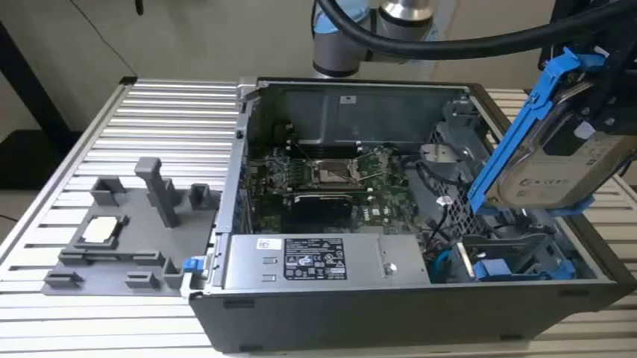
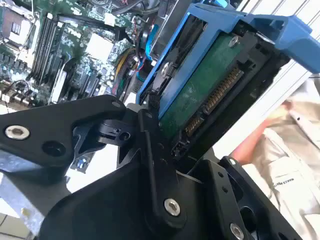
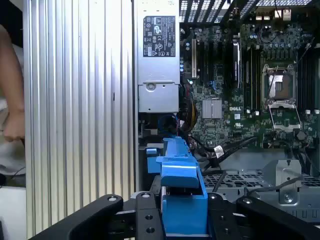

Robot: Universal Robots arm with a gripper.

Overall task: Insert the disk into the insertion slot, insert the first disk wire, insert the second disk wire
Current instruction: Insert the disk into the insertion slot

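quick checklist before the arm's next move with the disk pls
1. Grip: the claw is shut on the disk: ok.
2. Disk lined up with the insertion slot: it hangs upright, still well above it: cannot tell.
3. Slot free inside: partly hidden: cannot tell.
4. Person's hand outside the computer case, beyond the ribbed table: ok.
5. Disk connector bare, with no wire on it: ok.
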